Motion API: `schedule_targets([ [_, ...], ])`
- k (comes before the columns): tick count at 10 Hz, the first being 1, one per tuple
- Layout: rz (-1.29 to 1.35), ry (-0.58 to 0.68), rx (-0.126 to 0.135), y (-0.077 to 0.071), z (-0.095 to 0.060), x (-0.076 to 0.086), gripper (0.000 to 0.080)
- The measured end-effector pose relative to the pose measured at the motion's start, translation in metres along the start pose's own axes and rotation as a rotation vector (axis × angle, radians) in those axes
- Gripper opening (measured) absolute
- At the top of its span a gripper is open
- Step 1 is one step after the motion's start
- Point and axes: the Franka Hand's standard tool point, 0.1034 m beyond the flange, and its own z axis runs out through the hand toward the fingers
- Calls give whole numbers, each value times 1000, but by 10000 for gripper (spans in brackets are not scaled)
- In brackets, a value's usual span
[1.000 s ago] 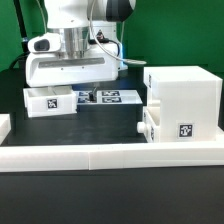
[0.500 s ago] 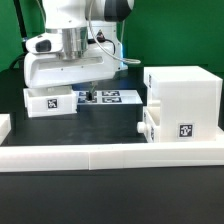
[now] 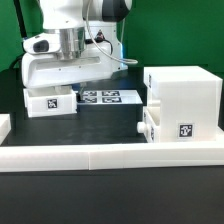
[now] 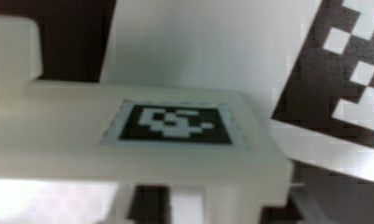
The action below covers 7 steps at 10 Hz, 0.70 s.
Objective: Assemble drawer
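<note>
Two trays: one shallow white plastic tray (image 3: 50, 104) lies loose at the exterior view's left; a second white tray (image 3: 150, 126) pokes out low from the housing.
Loose tray axis: its long side runs across the exterior view, and its square tag (image 4: 171, 122) shows in both views.
Gripper: the two-finger gripper (image 3: 66, 88) is down astride the loose tray's right wall, closing on it. Its fingers are still partly open.
Marker board: the flat marker board (image 3: 108, 97) lies between the loose tray and the housing.
Housing: the tall white boxy housing (image 3: 185, 90) stands at the right, its open side seemingly facing left to receive the trays.
</note>
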Motion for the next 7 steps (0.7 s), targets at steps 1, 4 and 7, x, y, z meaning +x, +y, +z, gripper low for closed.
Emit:
schedule_targets([
  [1,0,0,0,0,0,0,66],
  [4,0,1,0,0,0,0,41],
  [7,-6,3,-2,0,-1,3,41],
])
